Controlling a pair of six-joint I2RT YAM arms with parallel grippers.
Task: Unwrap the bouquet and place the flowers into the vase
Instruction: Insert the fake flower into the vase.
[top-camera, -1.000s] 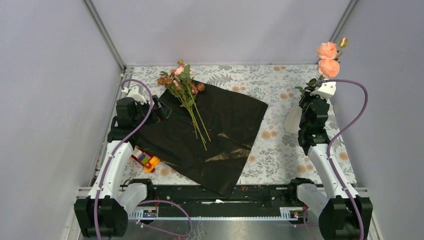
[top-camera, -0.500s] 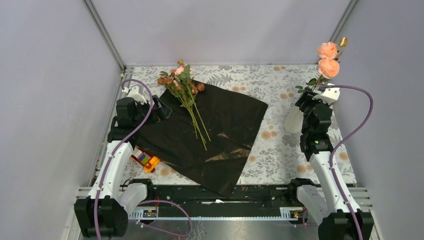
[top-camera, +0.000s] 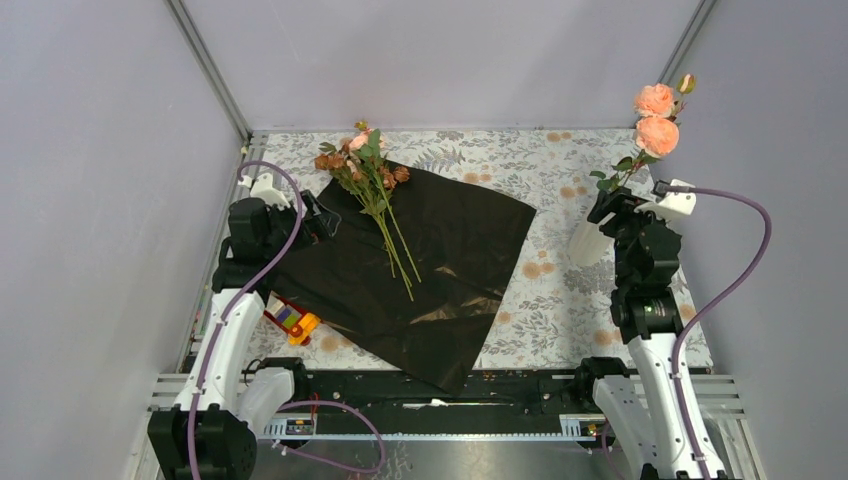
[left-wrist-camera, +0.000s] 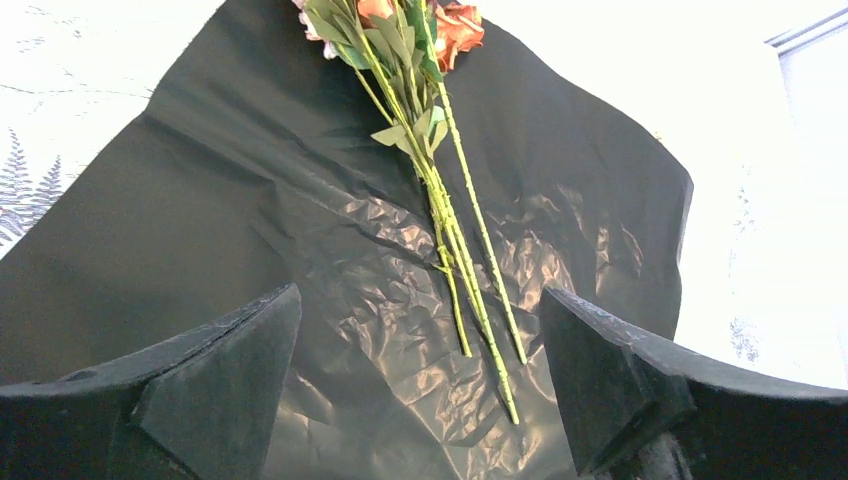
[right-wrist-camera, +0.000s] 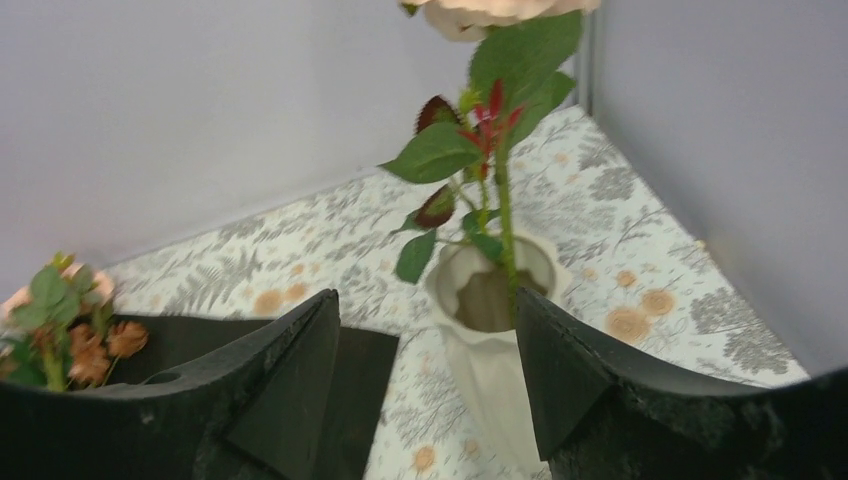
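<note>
Grey walls (top-camera: 430, 60) close in a worktop (top-camera: 480, 160) covered with a leaf-and-flower print. Black paper (top-camera: 440, 270) lies opened out flat across the middle and left of it, creased and glossy, one corner reaching the near edge. On the paper's far left part lie the flowers (top-camera: 375, 195): a loose bunch with brownish and pink heads and green leaves pointing to the back wall, and thin green stems running towards the arms. In the left wrist view these stems (left-wrist-camera: 470, 270) lie close together on the crumpled sheet. The left claw (top-camera: 325, 222) hangs over the paper's left edge, just beside the bunch; its jaws are spread wide and grasp nothing, and the paper and stems show between them (left-wrist-camera: 418, 298). A toy car (top-camera: 290, 320) of coloured blocks sits by the paper's near left edge, close to the left arm. At the far right stands the white ribbed vase (top-camera: 585, 240), upright on the cloth, well apart from the paper. Two peach roses (top-camera: 656, 120) on a leafy stem stand in its mouth and lean to the right wall. The right claw (top-camera: 605, 205) sits just beside the vase, near its mouth; its jaws are released, standing apart, and the wrist view shows the vase (right-wrist-camera: 490, 370) and stem (right-wrist-camera: 505, 230) between and beyond the fingers (right-wrist-camera: 290, 370), touching neither.
</note>
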